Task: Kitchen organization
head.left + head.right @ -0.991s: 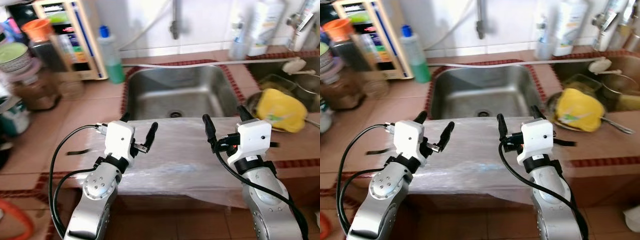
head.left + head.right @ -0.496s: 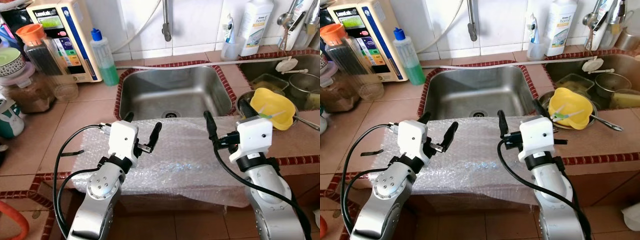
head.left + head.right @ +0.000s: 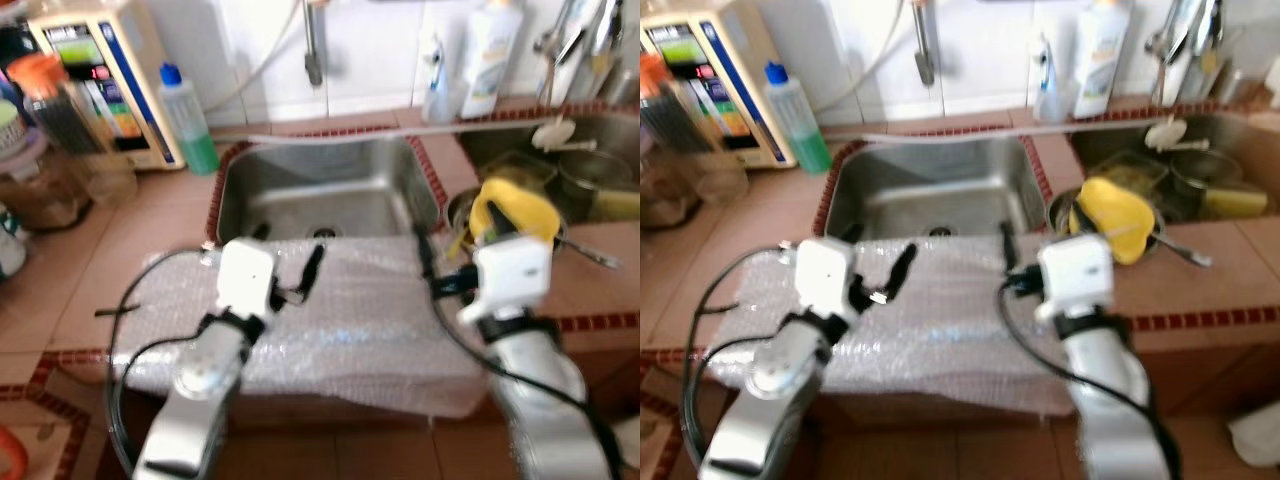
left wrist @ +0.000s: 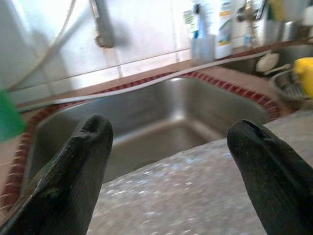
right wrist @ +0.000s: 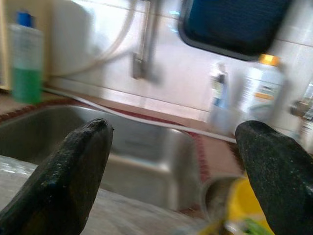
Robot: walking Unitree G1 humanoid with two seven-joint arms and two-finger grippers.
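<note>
While nothing is grasped, both the left gripper and right gripper are held wide open above the bubble wrap, seemingly poised for picking.

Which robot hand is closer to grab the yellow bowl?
The right gripper, probably. It hovers open beside the yellow bowl on the robot's right; the left gripper is open over the bubble wrap, farther away.

Clear bubble-textured wrap on terracotta-tiled bench with red border; steel-grey sink; green-filled, blue-capped bottle; yellow bowl.
</note>
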